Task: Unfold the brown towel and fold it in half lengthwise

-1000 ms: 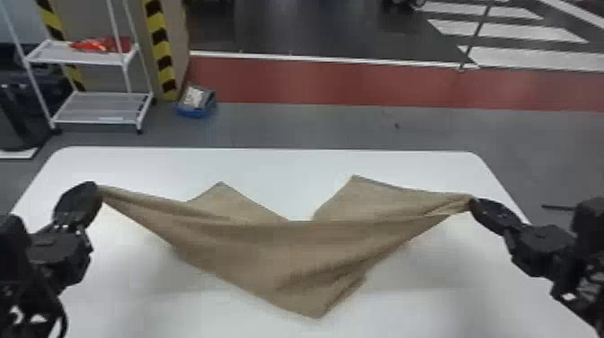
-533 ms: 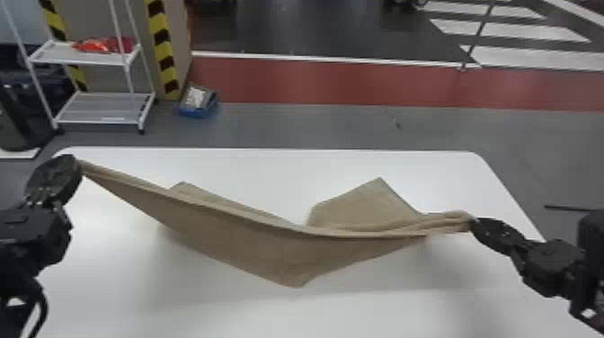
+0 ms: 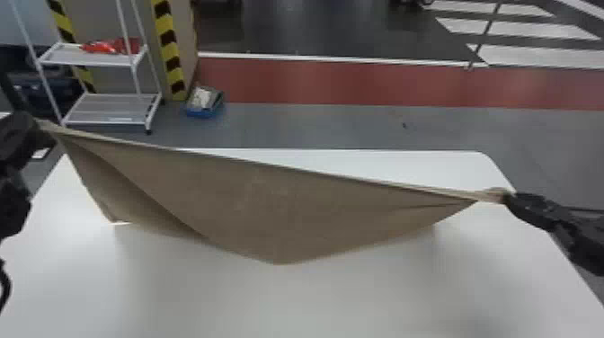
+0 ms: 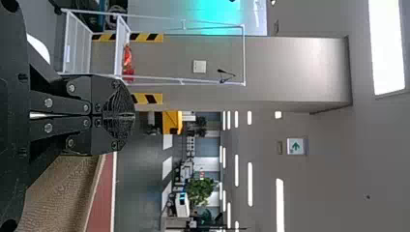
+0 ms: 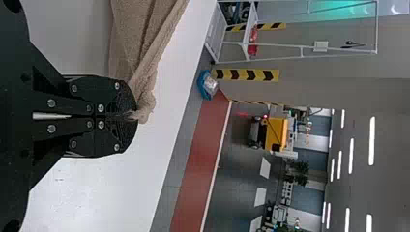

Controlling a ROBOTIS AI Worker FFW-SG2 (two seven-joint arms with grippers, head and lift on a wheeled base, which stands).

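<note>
The brown towel (image 3: 269, 202) is stretched between my two grippers above the table, its top edge sloping down to the right and a folded flap hanging at its left part. My left gripper (image 3: 42, 128) holds the upper left corner, raised higher than the other. My right gripper (image 3: 505, 197) pinches the right corner over the table's right side. In the left wrist view the left gripper (image 4: 133, 116) has its fingers together, with towel (image 4: 60, 198) beside them. In the right wrist view the right gripper (image 5: 135, 116) is closed on a bunched corner of towel (image 5: 145, 58).
The white table (image 3: 292, 305) lies beneath the towel. Beyond its far edge, on the floor, stand a white shelf rack (image 3: 108, 108) with red items and a blue box (image 3: 204, 105), near a pillar with yellow-black stripes.
The left gripper has risen and moved outward to the left, lifting the towel's left side. The towel's far corners have come off the table's back area, and the cloth hangs more like one sheet.
</note>
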